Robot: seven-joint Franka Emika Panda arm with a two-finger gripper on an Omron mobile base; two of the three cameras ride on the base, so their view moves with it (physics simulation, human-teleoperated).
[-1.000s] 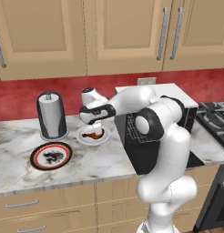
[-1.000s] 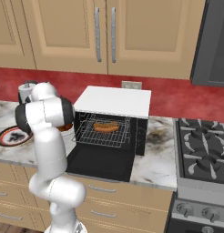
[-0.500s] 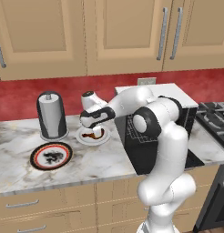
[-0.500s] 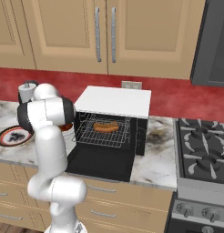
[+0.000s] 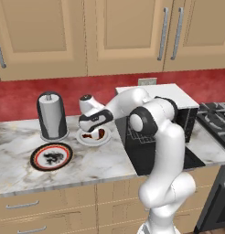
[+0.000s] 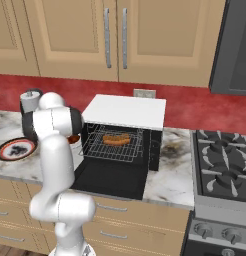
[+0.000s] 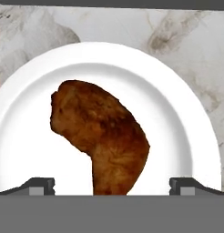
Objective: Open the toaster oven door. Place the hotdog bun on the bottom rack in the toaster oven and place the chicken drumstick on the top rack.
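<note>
The black boxy toaster oven (image 6: 122, 132) with its white top stands on the marble counter (image 5: 100, 162), its flat black door (image 6: 111, 177) folded down flat toward the near edge, and the tan hotdog bun (image 6: 117, 139) with its reddish sausage already lies on a grey wire rack (image 6: 111, 147) inside; which of the two shelves that is cannot be told for sure from here, though it looks like the lower one. What remains is the glossy brown chicken drumstick (image 7: 101, 135), which lies on a round white plate (image 7: 182, 118) on the counter to the left of the oven, just right of the dark paper-towel holder (image 5: 51, 115) and behind a red-rimmed patterned plate (image 5: 50, 156). The two-finger gripper (image 5: 87, 124) hangs directly over that white plate, pointing down at it. In the hand view its dark fingertips (image 7: 38, 185) stand wide apart at the two lower corners, with nothing between them, and the drumstick's narrowing end runs down between them while its bulbous end sits up and to the left. The meat's long axis thus runs roughly across the line joining the fingers, which I judge a good alignment: a straight descent should bring the fingers down on either side of the narrower part.
</note>
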